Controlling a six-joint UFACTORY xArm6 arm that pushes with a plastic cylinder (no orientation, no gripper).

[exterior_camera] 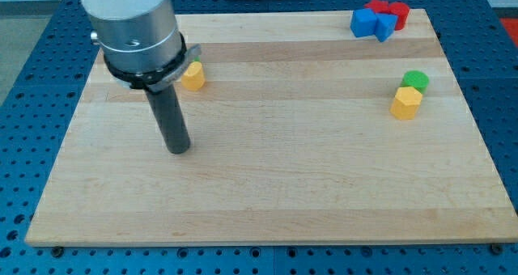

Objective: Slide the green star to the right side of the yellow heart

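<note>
Pale wood worktop (267,186) with grain stripes; dark rod, my tip (178,150); yellow block (193,76); yellow block (406,103) touching green block (416,80); blue blocks (371,23); red blocks (391,10).

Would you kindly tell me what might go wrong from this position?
My tip touches no block and sits below the left yellow block. The shapes are hard to make out, so I might pick the wrong pair. At the view's right, a green block touches another yellow block, so pushing one would likely shift the other. My arm hides the board beside the left yellow block.
</note>
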